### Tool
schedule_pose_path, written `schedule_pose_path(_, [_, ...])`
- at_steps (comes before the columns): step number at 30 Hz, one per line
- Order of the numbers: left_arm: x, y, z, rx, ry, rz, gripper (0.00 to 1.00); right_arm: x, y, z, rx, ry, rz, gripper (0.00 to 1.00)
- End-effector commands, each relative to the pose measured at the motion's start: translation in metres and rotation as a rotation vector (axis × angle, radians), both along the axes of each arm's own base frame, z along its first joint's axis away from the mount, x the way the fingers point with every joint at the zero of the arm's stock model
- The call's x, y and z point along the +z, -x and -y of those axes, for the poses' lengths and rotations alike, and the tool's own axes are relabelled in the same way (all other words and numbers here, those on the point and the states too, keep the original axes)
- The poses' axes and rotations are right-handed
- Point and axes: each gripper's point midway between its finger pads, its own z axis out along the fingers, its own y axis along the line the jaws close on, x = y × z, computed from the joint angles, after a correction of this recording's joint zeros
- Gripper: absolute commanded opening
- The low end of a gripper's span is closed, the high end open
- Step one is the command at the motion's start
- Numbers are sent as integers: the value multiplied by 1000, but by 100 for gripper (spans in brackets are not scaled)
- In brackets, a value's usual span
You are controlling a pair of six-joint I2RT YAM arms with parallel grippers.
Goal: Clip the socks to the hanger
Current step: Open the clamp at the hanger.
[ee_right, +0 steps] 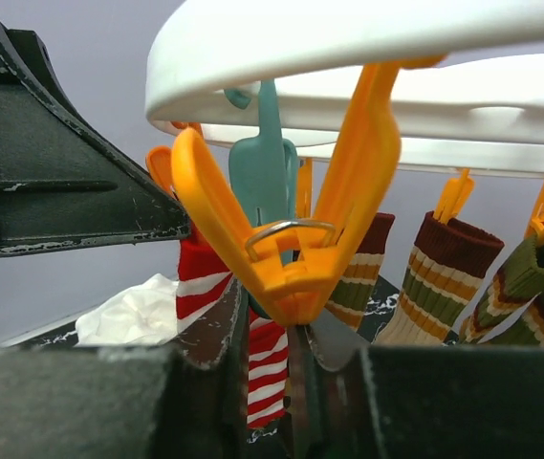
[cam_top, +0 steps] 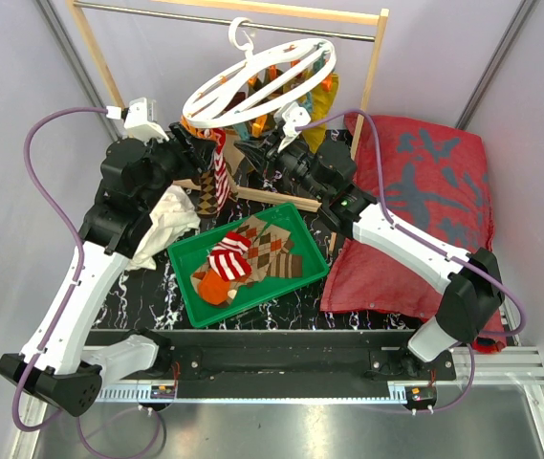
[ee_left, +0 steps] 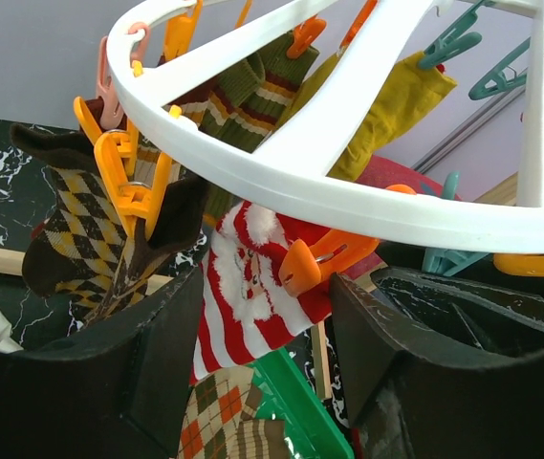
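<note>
Our right gripper (ee_right: 276,349) pinches the tip of an orange clip (ee_right: 295,287) under the rim of the hanger (ee_right: 367,38), the striped sock (ee_right: 264,378) hanging just behind; the fingers of the left gripper (ee_left: 267,287) stand spread on both sides of this sock. We judge clipping is in hand: next the clip must bite the cuff.

Top view looking down, wrist views close, upward, sharing hanger (ee_left: 252,172)

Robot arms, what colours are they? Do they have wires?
The left arm and right arm have white shells with chunky black joints. A purple cable loops along each. The right arm shows a tiny green light. The tool fingers are black and scuffed.
</note>
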Motion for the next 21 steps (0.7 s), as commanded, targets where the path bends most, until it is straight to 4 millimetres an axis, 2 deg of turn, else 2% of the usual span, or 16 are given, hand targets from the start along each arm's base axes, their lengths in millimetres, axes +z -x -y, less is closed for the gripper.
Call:
schedule_pose_path(1, [28,5,-2,-4,30,75,59,45,11,9,20,-73,84,7])
schedule_pose_path(2, [29,6,-2,-4,30,75,59,44,13,7,31,-73,81,1])
schedule_pose_path(3, [30,7,-2,-11,31,76,59,42,14,7,36,-75,73,0])
schedule_pose_path(7, [39,15,-2,-24,44,97,60,35,16,7,49,-79,52,0])
schedule_pose_path(9, [46,26,5,-81,52,115,63,25,17,5,60,-73,30,0])
schedule_pose_path(16, [67,65,20,-244,85,204,72,13,28,-4,138,-85,-31,0])
schedule_pose_path(19, [73,75,22,-278,91,249,73,9,32,-7,167,-86,-59,0])
schedule_pose_path(21, [68,73,26,-298,90,249,73,8,36,-8,192,-85,-70,0])
